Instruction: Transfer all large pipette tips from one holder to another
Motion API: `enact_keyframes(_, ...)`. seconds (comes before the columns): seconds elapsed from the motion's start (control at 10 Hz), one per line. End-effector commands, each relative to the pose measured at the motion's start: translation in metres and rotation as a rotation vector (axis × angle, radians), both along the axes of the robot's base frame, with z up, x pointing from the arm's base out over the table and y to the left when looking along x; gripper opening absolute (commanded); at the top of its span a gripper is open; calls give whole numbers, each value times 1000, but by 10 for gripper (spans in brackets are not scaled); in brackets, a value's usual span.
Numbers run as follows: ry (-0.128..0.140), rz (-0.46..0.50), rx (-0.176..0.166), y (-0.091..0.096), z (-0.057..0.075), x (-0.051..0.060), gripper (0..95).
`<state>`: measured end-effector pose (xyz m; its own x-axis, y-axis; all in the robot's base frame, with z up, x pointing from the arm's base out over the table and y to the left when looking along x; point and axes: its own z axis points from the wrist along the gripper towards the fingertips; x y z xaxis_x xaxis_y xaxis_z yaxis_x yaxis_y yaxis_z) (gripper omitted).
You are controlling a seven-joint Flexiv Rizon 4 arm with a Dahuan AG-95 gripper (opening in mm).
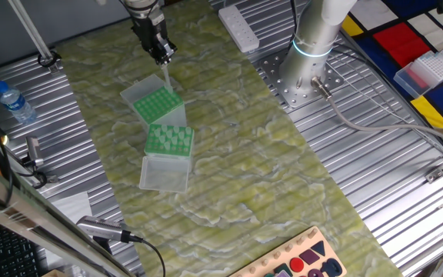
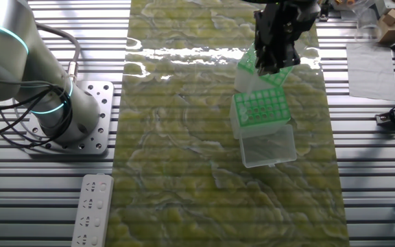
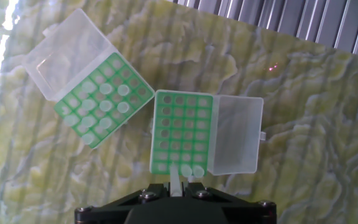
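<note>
Two green holders with open clear lids lie on the mat. The nearer holder (image 1: 169, 141) (image 2: 260, 108) (image 3: 104, 99) carries several large pipette tips (image 3: 106, 89). The farther holder (image 1: 158, 105) (image 3: 182, 132) is mostly bare holes, with two tips (image 3: 191, 170) at one edge. In the other fixed view it (image 2: 247, 65) is partly hidden behind my hand. My gripper (image 1: 164, 58) (image 2: 269, 67) (image 3: 176, 186) hangs above that edge, shut on one pale tip (image 1: 165, 78) (image 3: 176, 180) that points down.
A water bottle (image 1: 12, 101) stands on the metal table at the left. A white power strip (image 1: 239, 28) (image 2: 91, 209) lies beside the arm's base (image 1: 314, 38) (image 2: 53, 103). A clear box with a white rack sits at the far right, a wooden shape board (image 1: 298, 261) at the near edge.
</note>
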<state>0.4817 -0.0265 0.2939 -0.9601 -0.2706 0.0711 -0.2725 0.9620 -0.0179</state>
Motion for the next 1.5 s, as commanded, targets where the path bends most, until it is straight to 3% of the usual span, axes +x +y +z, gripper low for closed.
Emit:
enact_keyframes(0.1,-4,6,0,-1,-2,-3,0)
enact_keyframes(1.5,-15,3,9,2,-8,-4,0)
